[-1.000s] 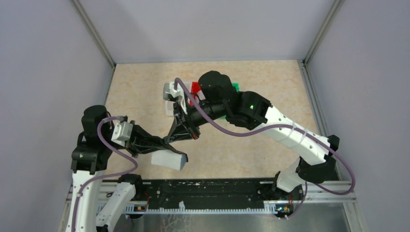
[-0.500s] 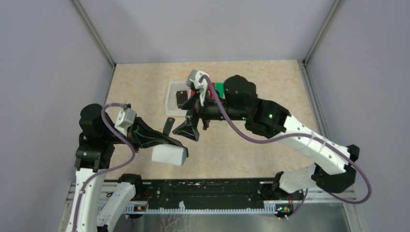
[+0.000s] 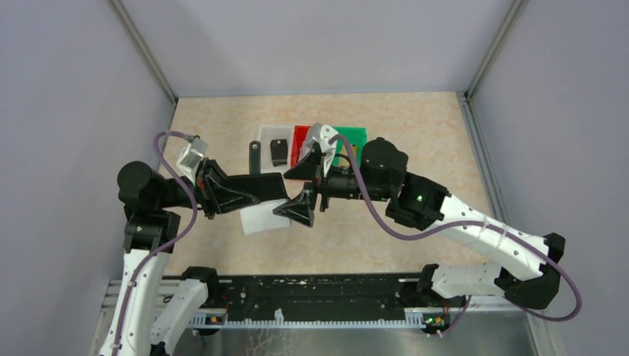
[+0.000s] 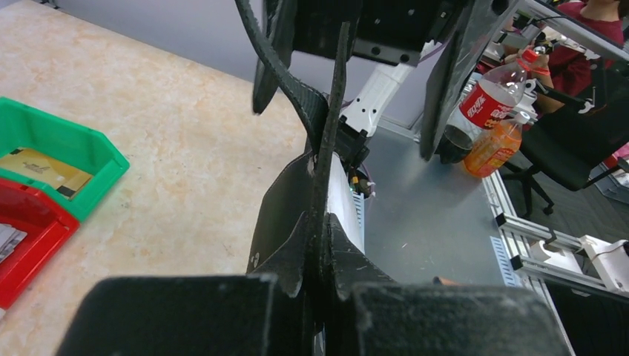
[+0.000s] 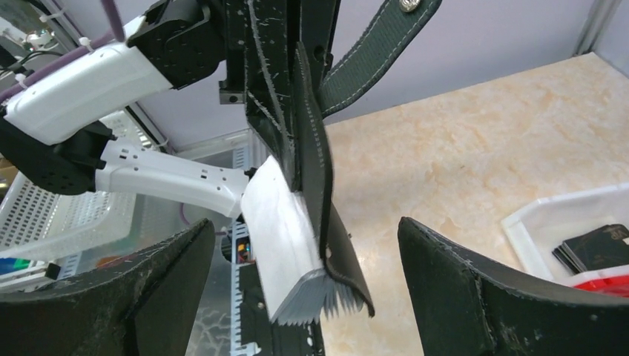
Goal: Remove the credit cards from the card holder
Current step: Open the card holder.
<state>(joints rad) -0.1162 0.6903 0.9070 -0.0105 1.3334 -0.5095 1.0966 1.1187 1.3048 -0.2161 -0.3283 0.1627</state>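
Observation:
My left gripper (image 3: 231,194) is shut on the black card holder (image 3: 261,187) and holds it above the table, strap tab (image 3: 254,154) up. The holder's silvery accordion pockets (image 3: 265,219) hang open below it. In the left wrist view the holder's edge (image 4: 327,141) stands pinched between my left gripper's (image 4: 320,222) jaws. My right gripper (image 3: 303,189) is open, one finger on each side of the holder's free end (image 5: 315,167) without touching it. A black credit card (image 3: 279,152) lies in the white bin, a gold one (image 4: 43,169) in the green bin, a silvery one (image 4: 7,239) in the red bin.
Three small bins stand side by side at the back of the table: white (image 3: 261,136), red (image 3: 300,136), green (image 3: 357,134). Grey walls close in the left, right and back. A black rail (image 3: 319,297) runs along the near edge between the arm bases.
My right gripper was shut at the holder, then opened and drew back a little to the right, its jaws now around the holder's free end. My left gripper shut tight and carried the holder up and farther from the near edge.

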